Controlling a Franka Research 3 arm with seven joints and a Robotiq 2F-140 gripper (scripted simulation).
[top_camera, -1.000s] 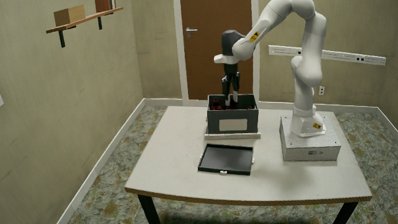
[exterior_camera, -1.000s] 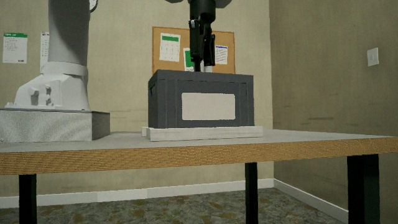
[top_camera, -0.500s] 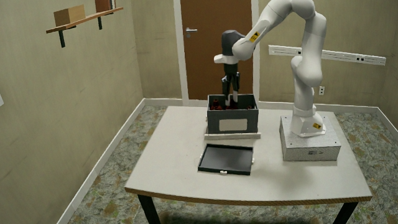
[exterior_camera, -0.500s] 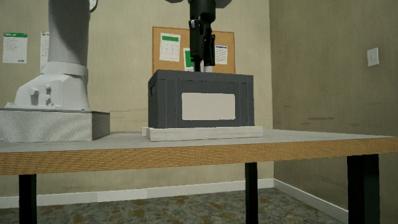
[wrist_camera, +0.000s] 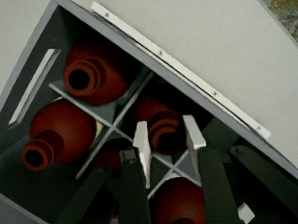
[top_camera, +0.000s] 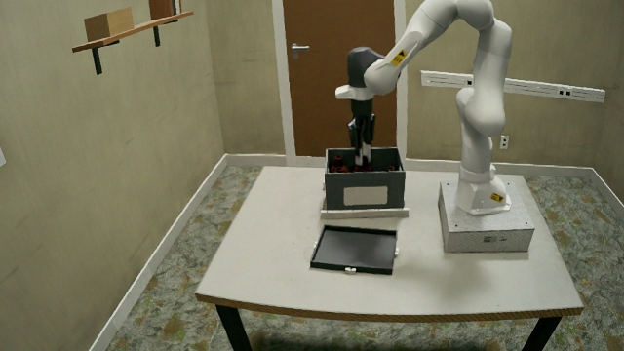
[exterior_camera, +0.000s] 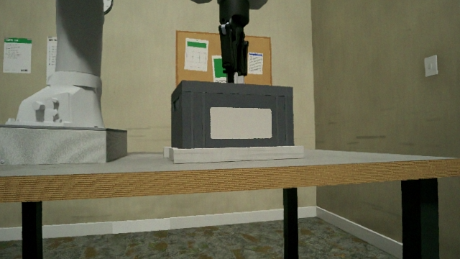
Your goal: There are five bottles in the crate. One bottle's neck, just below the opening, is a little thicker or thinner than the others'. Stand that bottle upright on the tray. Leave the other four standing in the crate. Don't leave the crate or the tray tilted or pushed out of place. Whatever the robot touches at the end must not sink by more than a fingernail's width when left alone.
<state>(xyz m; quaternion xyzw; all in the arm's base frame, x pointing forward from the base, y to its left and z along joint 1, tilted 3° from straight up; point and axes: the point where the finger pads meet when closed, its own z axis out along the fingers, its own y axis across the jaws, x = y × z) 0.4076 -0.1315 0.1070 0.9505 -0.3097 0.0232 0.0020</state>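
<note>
gripper, pointing down: its pale fingertips flank the neck of a dark red bottle inside the crate; whether they clamp it cannot be told. other dark red bottles occupy neighbouring compartments. which neck differs cannot be told. the grey crate stands level on the table, beside white strips. near it, the black tray lies flat. surface: pale top, layered wood-coloured edge, dark legs; the robot's speckled block stands on it. room: mottled green-grey floor, beige walls, brown door, wooden shelf bearing a box, and corkboard with pinned sheets.

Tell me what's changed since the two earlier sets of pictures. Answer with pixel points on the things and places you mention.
The gripper's (top_camera: 363, 161) (exterior_camera: 235, 78) (wrist_camera: 166, 124) fingers have moved inward toward each other, down in the crate (top_camera: 336, 195) (exterior_camera: 195, 119) (wrist_camera: 40, 50); they now stand on either side of a bottle neck (wrist_camera: 166, 136). Whether they grip it firmly can't be told. Nothing has visibly been let go. The crate, the tray (top_camera: 353, 246) and the arm's pose look the same.
</note>
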